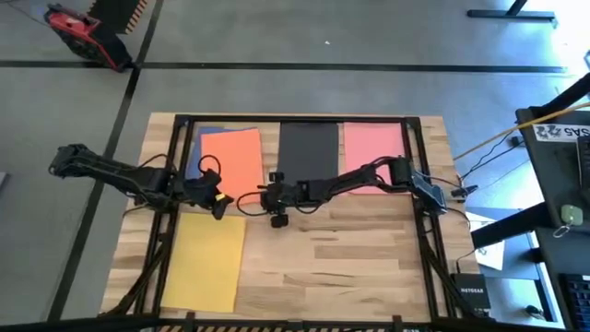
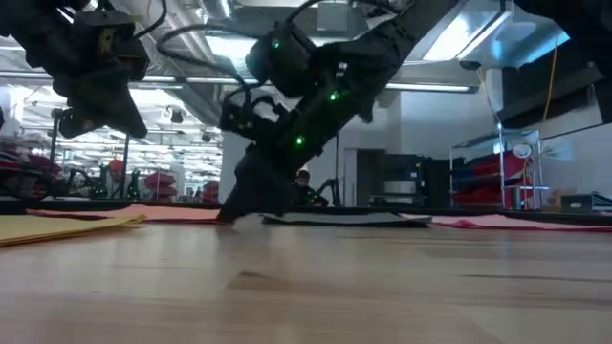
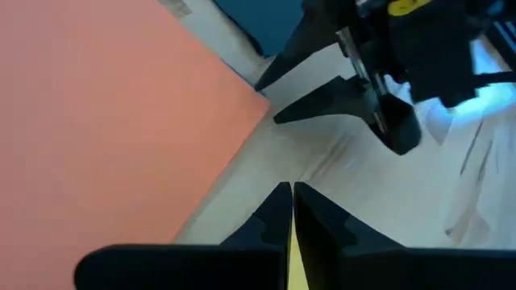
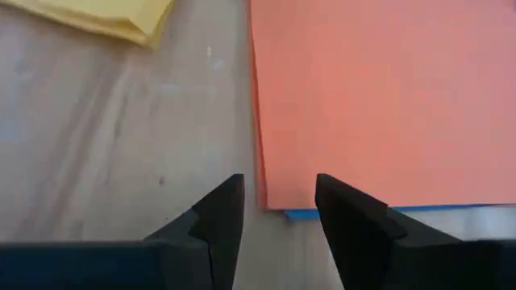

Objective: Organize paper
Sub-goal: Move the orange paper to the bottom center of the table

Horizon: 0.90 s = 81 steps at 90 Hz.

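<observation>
Currently I am holding the right gripper (image 4: 278,211) open at the orange sheet (image 1: 229,164) corner, blue sheet (image 4: 387,212) peeking beneath. Left gripper (image 3: 290,211) is sitting closed nearby. Risk: I am pinching both sheets together, or clipping claws.

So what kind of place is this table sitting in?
Probably a robotics lab or workshop, not a home. The wooden table stands on a bare grey floor. The low view shows exposed ceiling ducts, and cables and electronic gear sit beside the table.
</observation>
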{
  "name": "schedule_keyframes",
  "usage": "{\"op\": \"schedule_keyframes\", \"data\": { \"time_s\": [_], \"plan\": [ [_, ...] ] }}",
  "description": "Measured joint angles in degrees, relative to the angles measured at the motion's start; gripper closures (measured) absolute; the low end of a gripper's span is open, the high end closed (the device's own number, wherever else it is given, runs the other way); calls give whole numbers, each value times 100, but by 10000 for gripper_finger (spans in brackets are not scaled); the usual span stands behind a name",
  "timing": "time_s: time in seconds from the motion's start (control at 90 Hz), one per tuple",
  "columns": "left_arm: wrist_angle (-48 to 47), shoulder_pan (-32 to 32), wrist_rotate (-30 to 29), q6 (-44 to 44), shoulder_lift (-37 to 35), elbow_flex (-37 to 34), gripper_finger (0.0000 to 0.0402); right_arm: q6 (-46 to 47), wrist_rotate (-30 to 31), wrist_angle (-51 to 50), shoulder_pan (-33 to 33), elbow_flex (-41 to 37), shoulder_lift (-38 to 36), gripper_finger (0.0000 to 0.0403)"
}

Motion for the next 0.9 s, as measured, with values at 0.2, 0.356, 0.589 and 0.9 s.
{"op": "schedule_keyframes", "data": {
  "time_s": [0.2, 0.356, 0.589, 0.9],
  "plan": [
    [-12, 0, 0, 0, 0, 0, 402, 19, -93, 27, -33, 18, 3, 261],
    [-50, 0, 0, 0, 2, 0, 402, 328, -346, -67, -202, 20, 3, 300],
    [-45, 0, 0, -28, 2, 0, 402, 411, -478, -177, -330, 20, 3, 394],
    [-41, 0, 0, -53, 0, 0, 402, 439, -576, -607, -215, 444, 3, 401]
  ]
}}
